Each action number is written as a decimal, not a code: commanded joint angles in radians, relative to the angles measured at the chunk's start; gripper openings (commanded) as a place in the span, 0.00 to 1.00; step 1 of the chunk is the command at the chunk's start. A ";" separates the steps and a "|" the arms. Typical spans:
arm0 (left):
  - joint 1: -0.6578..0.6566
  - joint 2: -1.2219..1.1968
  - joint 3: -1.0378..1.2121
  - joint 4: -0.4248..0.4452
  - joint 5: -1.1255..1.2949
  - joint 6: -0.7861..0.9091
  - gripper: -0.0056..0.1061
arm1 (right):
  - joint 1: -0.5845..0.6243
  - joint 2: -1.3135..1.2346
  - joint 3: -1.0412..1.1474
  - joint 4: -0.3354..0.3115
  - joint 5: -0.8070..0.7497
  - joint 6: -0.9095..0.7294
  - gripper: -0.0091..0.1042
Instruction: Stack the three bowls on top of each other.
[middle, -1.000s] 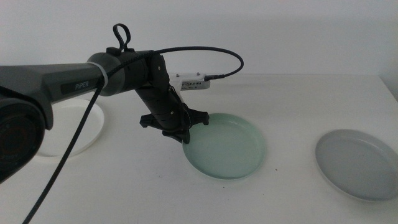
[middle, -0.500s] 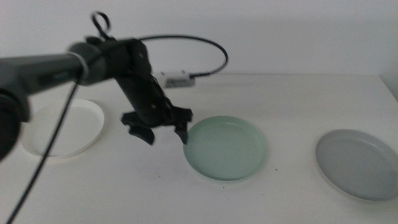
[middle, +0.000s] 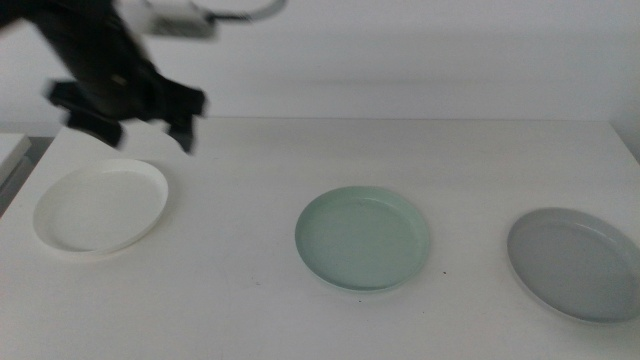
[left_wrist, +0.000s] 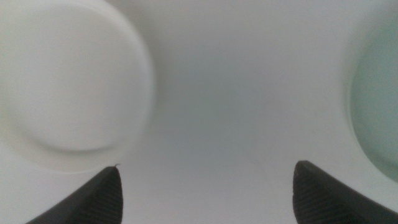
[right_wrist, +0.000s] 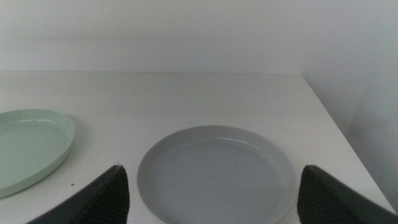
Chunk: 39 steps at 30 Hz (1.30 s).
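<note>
Three bowls lie apart on the white table: a white bowl (middle: 100, 207) at the left, a mint green bowl (middle: 362, 237) in the middle and a grey bowl (middle: 573, 262) at the right. My left gripper (middle: 147, 137) hangs open and empty in the air above the table's far left, just beyond the white bowl. Its wrist view shows the white bowl (left_wrist: 65, 81), the green bowl's rim (left_wrist: 376, 106) and bare table between its spread jaws (left_wrist: 205, 196). The right gripper (right_wrist: 211, 199) is out of the middle view; it is open, with the grey bowl (right_wrist: 216, 174) in front of it.
The table's right edge (right_wrist: 339, 134) runs close beside the grey bowl. A white wall stands behind the table. The table's left end (middle: 25, 160) lies just past the white bowl.
My left arm has risen and swung left, from the green bowl's left rim to above the white bowl's far side. The bowls have not moved.
</note>
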 joint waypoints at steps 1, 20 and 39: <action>0.033 -0.077 0.007 0.023 0.010 -0.004 0.89 | -0.003 -0.004 0.004 -0.007 -0.009 -0.005 0.77; 0.581 -0.378 0.120 -0.172 0.010 0.333 0.89 | -0.003 -0.004 0.004 -0.007 -0.009 -0.005 0.77; 0.641 -0.050 0.118 -0.242 -0.073 0.500 0.89 | -0.003 -0.004 0.004 -0.007 -0.009 -0.005 0.77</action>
